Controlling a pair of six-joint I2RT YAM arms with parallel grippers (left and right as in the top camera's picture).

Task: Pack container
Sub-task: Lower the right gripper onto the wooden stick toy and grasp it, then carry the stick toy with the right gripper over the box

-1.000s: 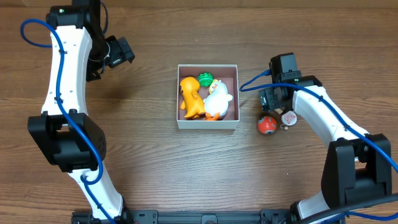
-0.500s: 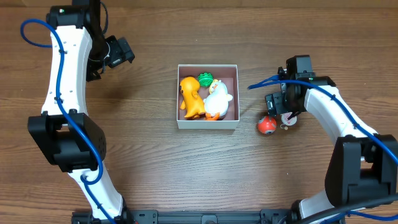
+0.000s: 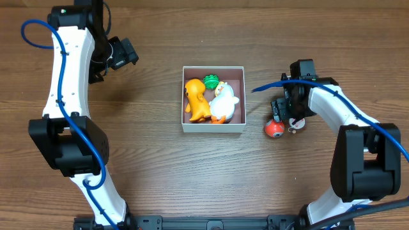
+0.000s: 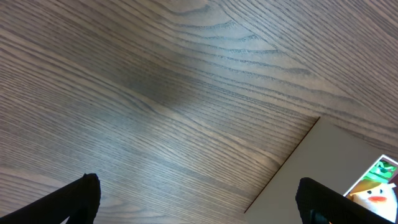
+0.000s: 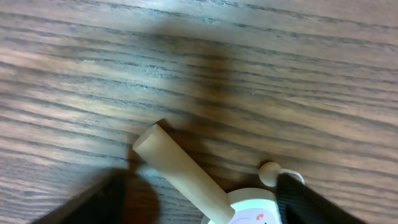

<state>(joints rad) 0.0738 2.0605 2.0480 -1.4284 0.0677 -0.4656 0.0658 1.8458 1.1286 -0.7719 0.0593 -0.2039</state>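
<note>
Judging by the orange toy [image 3: 196,99], green toy [image 3: 210,81] and white duck [image 3: 223,102] lodged in the container [image 3: 214,127] at frame centre, looked over half packed, red ball [image 3: 274,129] and white trinket [image 3: 296,122] left outside at right by the closing right gripper [image 5: 208,198], left gripper [image 4: 200,200] agape upper left.

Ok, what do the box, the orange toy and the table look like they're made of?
Box: likely cardboard, with thin, flat white walls and a matte finish. Orange toy: probably soft plastic or rubber, going by its smooth, slightly glossy moulded shape, though that is hard to be sure of. Table: wood or wood-look laminate, with visible grain lines and a matte finish.
</note>
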